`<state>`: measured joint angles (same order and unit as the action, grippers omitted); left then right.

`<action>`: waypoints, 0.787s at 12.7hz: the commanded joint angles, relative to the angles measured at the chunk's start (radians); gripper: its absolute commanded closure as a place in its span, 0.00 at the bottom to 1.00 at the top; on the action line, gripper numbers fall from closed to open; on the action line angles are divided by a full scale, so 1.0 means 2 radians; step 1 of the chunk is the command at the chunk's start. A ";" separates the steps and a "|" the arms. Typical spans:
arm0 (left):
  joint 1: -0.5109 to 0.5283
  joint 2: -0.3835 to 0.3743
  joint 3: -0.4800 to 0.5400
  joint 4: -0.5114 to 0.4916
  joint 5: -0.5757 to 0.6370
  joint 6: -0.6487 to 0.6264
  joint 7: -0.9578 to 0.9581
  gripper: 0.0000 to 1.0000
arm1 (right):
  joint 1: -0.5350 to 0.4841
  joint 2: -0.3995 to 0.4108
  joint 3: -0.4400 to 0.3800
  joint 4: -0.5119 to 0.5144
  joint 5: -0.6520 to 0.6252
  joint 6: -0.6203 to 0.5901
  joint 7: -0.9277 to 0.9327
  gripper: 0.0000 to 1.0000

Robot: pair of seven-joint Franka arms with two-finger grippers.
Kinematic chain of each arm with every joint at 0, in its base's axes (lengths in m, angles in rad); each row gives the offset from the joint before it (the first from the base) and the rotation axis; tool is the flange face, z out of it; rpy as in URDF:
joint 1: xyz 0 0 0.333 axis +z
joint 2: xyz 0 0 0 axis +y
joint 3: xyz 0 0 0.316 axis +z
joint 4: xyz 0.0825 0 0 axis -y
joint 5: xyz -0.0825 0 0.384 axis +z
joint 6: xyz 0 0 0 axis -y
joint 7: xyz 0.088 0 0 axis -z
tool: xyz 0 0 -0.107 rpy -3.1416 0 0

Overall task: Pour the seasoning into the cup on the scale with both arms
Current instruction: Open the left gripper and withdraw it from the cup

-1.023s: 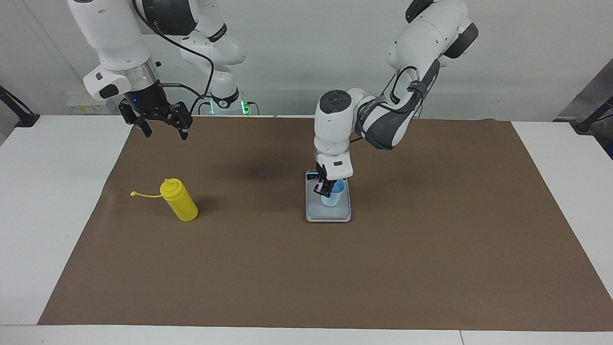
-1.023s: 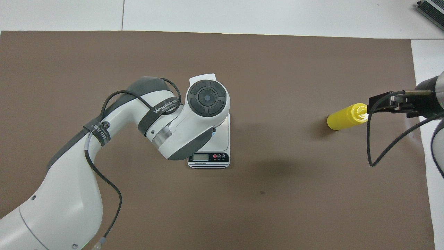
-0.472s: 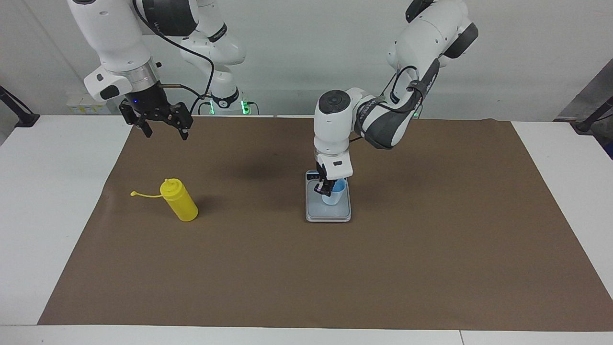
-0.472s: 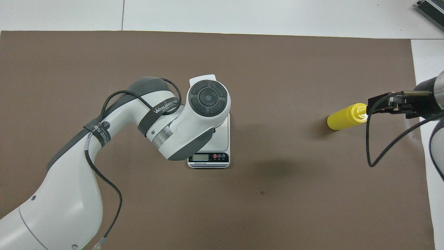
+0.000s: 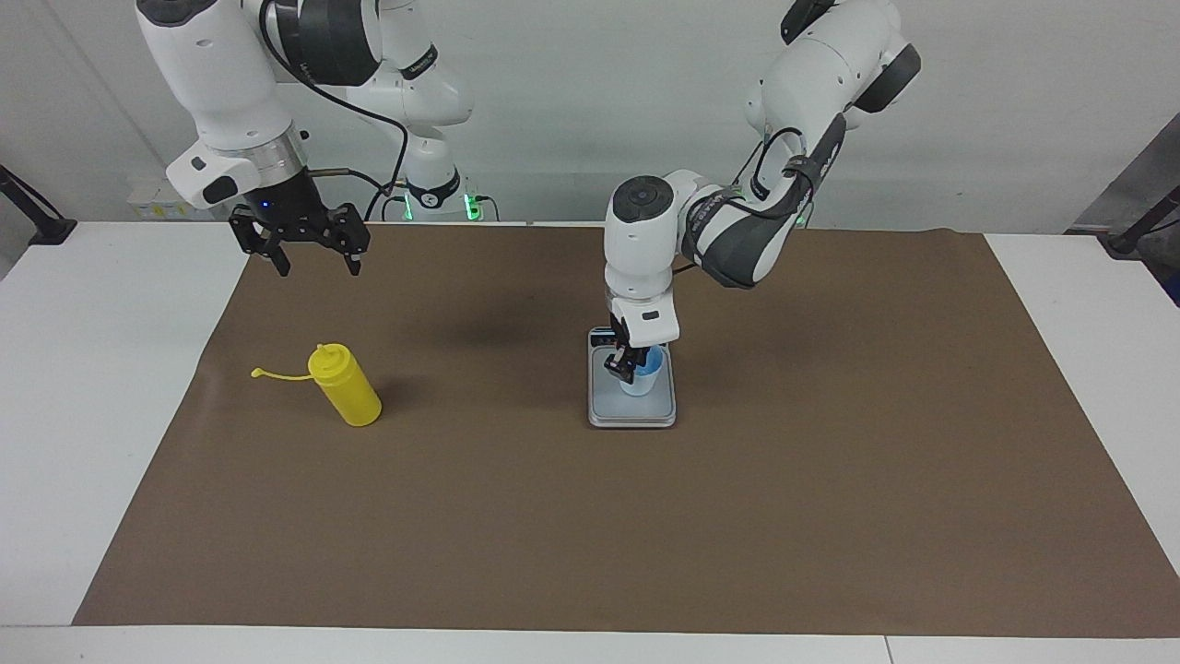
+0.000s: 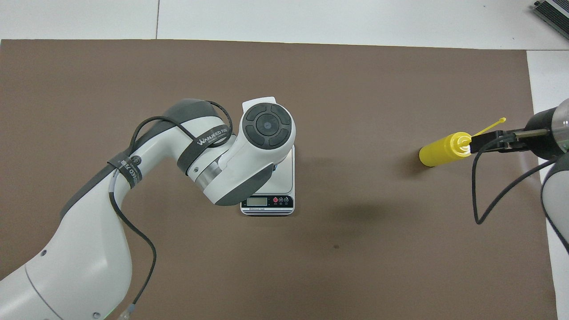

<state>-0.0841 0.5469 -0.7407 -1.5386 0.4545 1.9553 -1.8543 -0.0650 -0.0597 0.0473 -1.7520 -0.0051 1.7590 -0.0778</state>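
Observation:
The light blue cup (image 5: 643,376) stands on the grey scale (image 5: 610,408) in the middle of the brown mat. My left gripper (image 5: 628,361) points straight down at the cup's rim, on the side toward the right arm's end. In the overhead view the left wrist hides the cup, and only part of the scale (image 6: 288,180) with its display shows. The yellow seasoning (image 5: 346,397) bottle stands upright toward the right arm's end, its strap sticking out sideways. My right gripper (image 5: 315,265) hangs open and empty in the air above the mat. In the overhead view the right gripper (image 6: 482,143) sits beside the seasoning (image 6: 440,151) cap.
A brown mat (image 5: 830,480) covers most of the white table (image 5: 92,415). Black cables loop from both arms' wrists.
The right gripper has turned about its wrist and shifted slightly, so the bottle's strap now shows from above. The left gripper stays at the cup on the scale.

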 commanded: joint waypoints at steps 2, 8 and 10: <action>0.005 0.003 -0.005 0.027 0.010 -0.033 -0.005 0.57 | -0.036 -0.049 0.002 -0.097 0.036 0.091 -0.118 0.00; 0.024 -0.003 -0.023 0.105 0.004 -0.107 0.007 0.55 | -0.111 -0.056 0.002 -0.172 0.167 0.161 -0.358 0.00; 0.037 -0.007 -0.019 0.107 0.003 -0.128 0.074 0.55 | -0.138 -0.048 0.002 -0.188 0.210 0.172 -0.448 0.00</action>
<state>-0.0368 0.5382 -0.7712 -1.3347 0.4545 1.7483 -1.7923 -0.2933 -0.1458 0.0432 -2.0772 0.3396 2.0687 -0.8343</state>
